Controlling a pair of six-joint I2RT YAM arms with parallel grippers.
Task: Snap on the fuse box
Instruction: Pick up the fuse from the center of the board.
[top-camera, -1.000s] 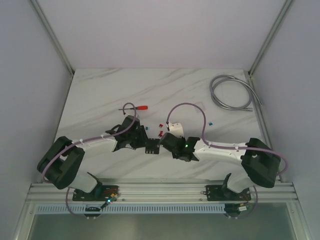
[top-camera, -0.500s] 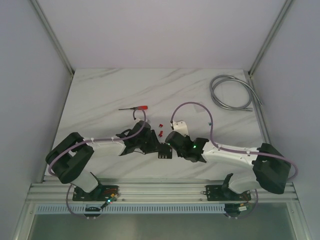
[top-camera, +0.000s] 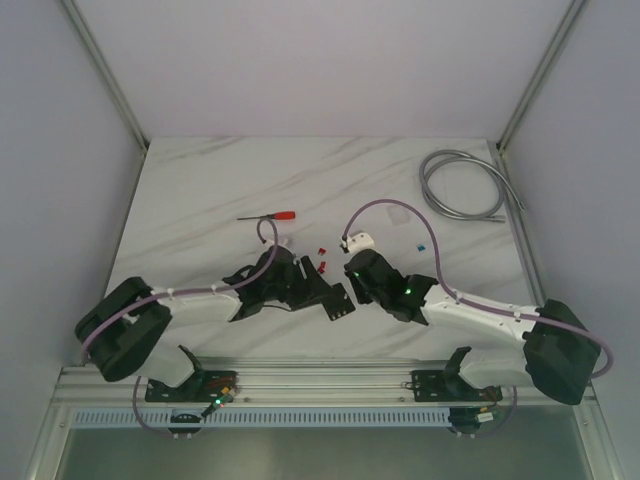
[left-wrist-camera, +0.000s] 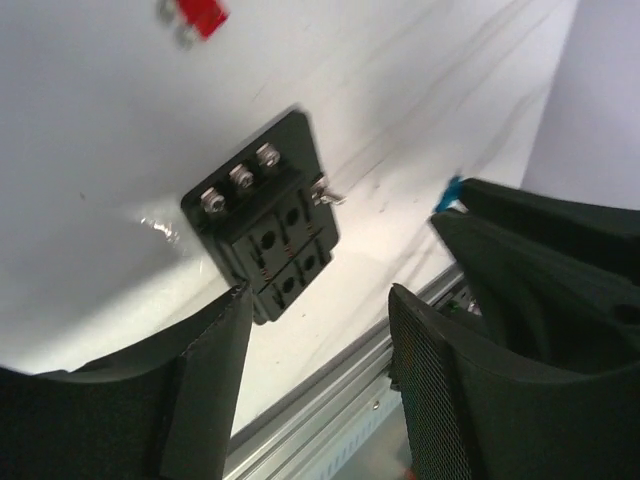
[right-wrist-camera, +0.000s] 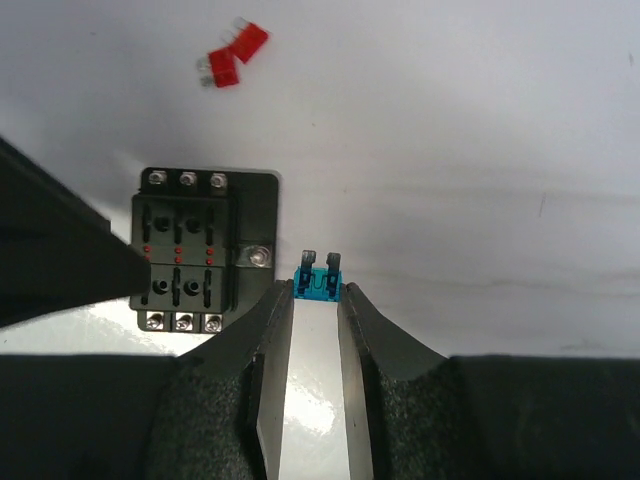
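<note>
The fuse box (right-wrist-camera: 192, 250) lies flat on the marble surface (top-camera: 200, 190) near the front edge; the left tool (left-wrist-camera: 318, 310) has its jaws apart and empty, the box just beyond it; the right tool (right-wrist-camera: 315, 300) is clamped on a small blue fuse (right-wrist-camera: 318, 283) just beside the box; two red fuses (right-wrist-camera: 230, 55) lie nearby.

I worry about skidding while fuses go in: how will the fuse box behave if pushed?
Probably stiff: the fuse box looks like moulded black plastic with metal screws. It lies flat and low, so tipping or rolling seems unlikely. The table looks glossy, so a sideways push may well slide it.
</note>
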